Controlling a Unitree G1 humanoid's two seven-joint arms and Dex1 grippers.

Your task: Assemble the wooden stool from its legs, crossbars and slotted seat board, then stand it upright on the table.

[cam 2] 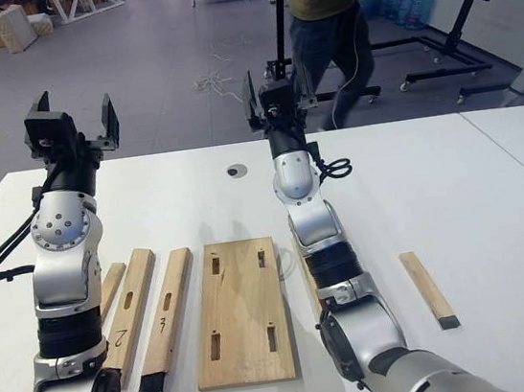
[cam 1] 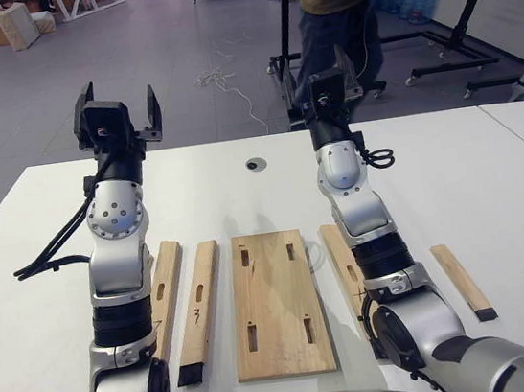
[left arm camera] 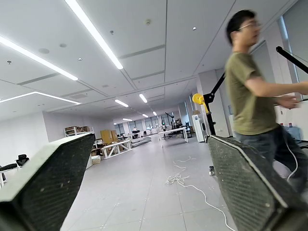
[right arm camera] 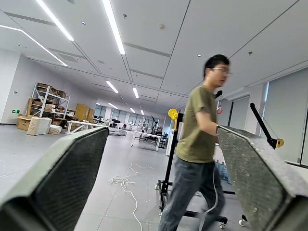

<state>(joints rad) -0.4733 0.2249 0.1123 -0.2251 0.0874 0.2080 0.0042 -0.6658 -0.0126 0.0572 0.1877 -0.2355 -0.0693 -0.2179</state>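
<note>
While both are raised, my left gripper (cam 1: 118,106) and right gripper (cam 2: 273,84) gape wide, holding nothing. The slotted seat board (cam 1: 278,302) lies flat on the bench (cam 1: 492,185). My forearms hide parts of the wooden pieces (cam 1: 168,276) beside it.

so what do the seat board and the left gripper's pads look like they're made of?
Seat board: pale wood, apparently raw and matte; grain lines show, no gloss. Pads of the left gripper: dark, finely dimpled facing, probably rubber or a similar grip material; the look alone does not settle which.
</note>
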